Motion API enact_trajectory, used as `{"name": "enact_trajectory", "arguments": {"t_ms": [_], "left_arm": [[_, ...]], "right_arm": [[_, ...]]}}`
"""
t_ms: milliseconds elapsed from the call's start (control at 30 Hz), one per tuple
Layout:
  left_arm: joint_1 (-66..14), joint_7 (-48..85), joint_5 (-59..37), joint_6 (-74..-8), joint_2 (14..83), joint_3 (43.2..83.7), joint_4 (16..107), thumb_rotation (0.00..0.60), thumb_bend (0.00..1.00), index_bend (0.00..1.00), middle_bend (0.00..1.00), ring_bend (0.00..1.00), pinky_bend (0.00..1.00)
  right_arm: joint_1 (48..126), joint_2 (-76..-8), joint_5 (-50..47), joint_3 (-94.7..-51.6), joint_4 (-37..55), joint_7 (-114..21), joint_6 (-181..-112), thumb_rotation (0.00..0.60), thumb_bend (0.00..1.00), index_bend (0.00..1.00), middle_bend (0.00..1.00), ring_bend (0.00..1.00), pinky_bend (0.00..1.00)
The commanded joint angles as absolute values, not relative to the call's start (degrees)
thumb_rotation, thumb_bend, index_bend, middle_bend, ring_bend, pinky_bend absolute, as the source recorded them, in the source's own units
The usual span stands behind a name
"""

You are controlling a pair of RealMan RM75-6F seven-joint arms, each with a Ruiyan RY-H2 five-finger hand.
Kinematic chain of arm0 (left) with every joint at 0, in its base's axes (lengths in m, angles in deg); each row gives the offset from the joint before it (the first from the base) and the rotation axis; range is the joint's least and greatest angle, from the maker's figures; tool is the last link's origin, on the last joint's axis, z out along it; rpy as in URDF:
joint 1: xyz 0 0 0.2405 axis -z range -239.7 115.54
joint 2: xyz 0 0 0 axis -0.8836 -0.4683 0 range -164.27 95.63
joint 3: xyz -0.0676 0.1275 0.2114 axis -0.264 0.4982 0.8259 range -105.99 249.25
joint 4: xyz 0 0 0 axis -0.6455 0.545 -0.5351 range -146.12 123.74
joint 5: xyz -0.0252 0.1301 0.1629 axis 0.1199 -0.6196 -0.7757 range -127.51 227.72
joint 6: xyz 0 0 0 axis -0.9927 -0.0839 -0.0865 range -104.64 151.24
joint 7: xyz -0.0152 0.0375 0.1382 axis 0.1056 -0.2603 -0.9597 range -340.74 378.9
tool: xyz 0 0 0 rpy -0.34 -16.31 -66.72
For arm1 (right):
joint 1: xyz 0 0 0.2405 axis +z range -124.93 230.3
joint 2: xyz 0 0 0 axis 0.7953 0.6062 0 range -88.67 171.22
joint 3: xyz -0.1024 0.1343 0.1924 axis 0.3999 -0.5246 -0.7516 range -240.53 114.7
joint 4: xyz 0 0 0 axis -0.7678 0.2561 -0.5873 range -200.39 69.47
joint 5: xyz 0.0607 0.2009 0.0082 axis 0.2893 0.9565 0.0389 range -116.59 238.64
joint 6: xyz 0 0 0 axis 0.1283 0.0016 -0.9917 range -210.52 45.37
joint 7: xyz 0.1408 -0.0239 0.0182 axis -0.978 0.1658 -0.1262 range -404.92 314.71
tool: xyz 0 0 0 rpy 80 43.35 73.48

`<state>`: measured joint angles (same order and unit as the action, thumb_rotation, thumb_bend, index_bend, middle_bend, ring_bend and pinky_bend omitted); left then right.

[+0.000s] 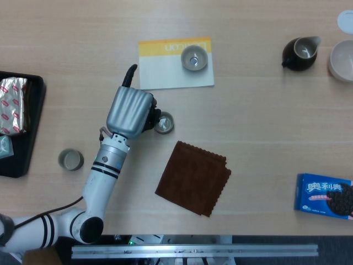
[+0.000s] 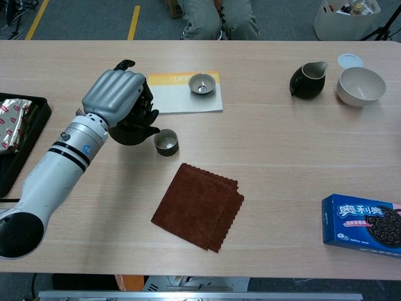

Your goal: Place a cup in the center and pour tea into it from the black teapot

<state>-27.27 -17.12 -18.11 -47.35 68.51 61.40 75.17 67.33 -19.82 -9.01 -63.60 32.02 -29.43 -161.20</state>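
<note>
One black teapot [image 2: 128, 132] — matte, round | left hand [image 2: 116, 97] fingers grasping it | beside cup [image 2: 166, 142]

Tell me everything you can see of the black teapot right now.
The teapot is small, round and matte black, mostly hidden under the left hand, which grips it from the side. Its spout reaches toward the cup at the table's center, close beside its rim. Whether tea is flowing cannot be told.

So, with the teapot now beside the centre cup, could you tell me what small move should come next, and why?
Probably tip the black teapot so its spout goes over the cup. The left hand holds the pot right beside the cup, and no pouring shows.
</note>
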Motion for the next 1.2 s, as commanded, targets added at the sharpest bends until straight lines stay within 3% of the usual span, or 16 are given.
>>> {"name": "enact_trajectory", "arguments": {"t_ms": [33, 1200], "left_arm": [[-26.94, -17.69, -19.11, -47.81, 69.05, 61.69, 74.03, 0.560, 0.38, 0.92, 1.00, 0.85, 0.09], [-26.30, -20.74, -25.85, -49.19, 72.17, 64.08, 67.72, 0.573, 0.38, 0.92, 1.00, 0.85, 0.09]], "right_arm": [[67.11, -19.70, -9.17, -63.85, 32.10, -29.61, -160.93, 0.600, 0.23, 0.08, 0.11, 0.00, 0.00], [64.61, -18.63, -9.34, -66.41, 31.78, -32.09, -157.95, 0.600, 0.23, 0.08, 0.11, 0.00, 0.00]]}}
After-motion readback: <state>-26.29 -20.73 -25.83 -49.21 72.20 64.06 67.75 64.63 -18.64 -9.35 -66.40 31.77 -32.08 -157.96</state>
